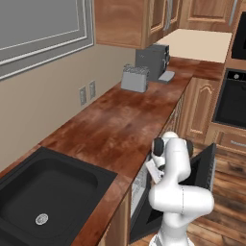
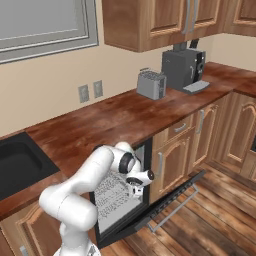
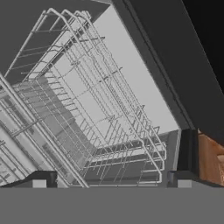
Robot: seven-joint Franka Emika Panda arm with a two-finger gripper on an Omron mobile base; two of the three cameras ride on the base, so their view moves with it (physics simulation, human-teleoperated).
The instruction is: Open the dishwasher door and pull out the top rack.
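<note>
One dishwasher door was in sight, hanging open and tilted down toward the wooden floor, its top edge with the slim silver bar handle swung out at about four o'clock from the dishwasher opening in the right base view. The door's long axis ran along the cabinet front, from lower left to upper right in that view. In the left base view the same door stood out from the counter's face at about three o'clock from the arm.

One top rack showed in the hand view, a pale grey wire basket seen close and on a slant, its long side wires running from about eleven o'clock to about five o'clock across the picture. In the right base view the rack sat inside the dishwasher cavity, under the countertop, not drawn out past the front.

One gripper faced the rack's front edge, its two fingertips spread wide apart with nothing between them. Whether they touched the wire could not be told.

On the counter stood one toaster and one coffee machine, side by side, with one black sink at the near end. Two wall outlets sat beside each other.
</note>
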